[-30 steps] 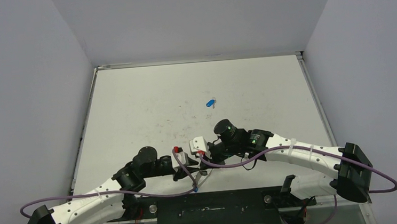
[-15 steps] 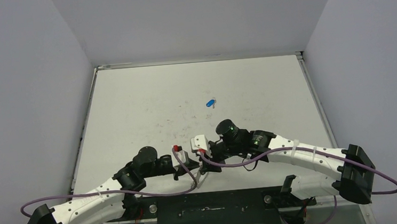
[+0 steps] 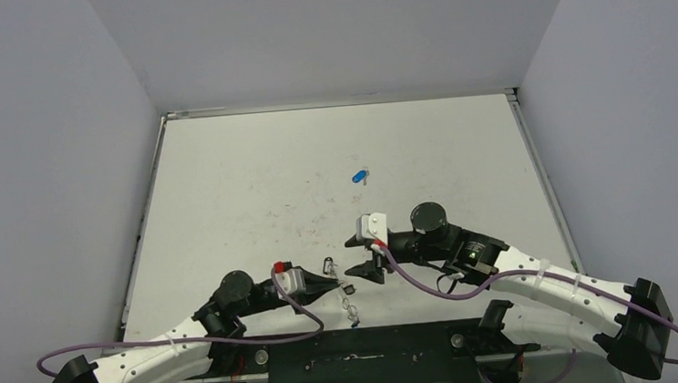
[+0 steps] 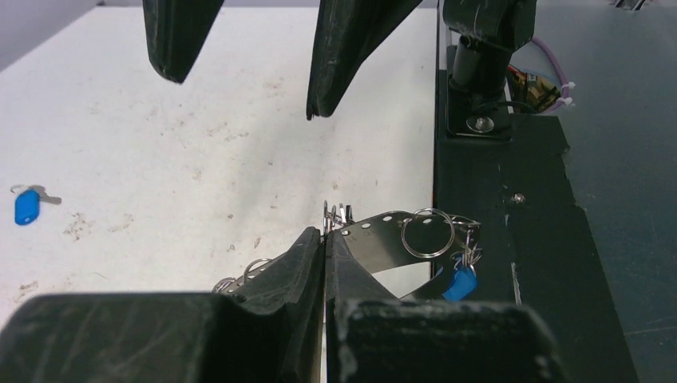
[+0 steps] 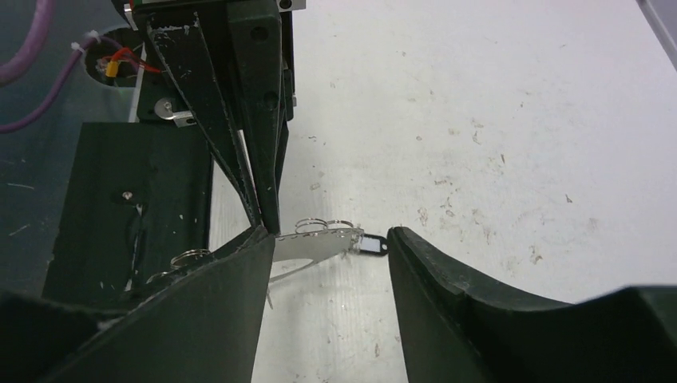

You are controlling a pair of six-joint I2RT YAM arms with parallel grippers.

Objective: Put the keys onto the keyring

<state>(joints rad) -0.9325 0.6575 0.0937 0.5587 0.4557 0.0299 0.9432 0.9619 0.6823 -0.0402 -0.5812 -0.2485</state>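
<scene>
My left gripper (image 4: 326, 235) is shut on the keyring (image 4: 383, 239), a silver band with small loops, held well above the table's near edge. A blue key (image 4: 459, 283) hangs from the ring's near end, and a black key (image 5: 371, 245) sits at its tip. In the top view the keyring (image 3: 329, 267) lies between the two grippers. My right gripper (image 5: 327, 239) is open, its fingers standing either side of the ring's tip without touching it. Another blue key (image 3: 359, 176) lies loose on the white table, further back.
The black mounting plate (image 3: 366, 347) with the arm bases runs along the near edge, right under the held ring. Purple cables (image 3: 416, 281) loop beside both wrists. Grey walls close in the table (image 3: 225, 182) on three sides.
My left gripper closed on the keyring and held it in place. The right gripper let go, opened and moved up.
</scene>
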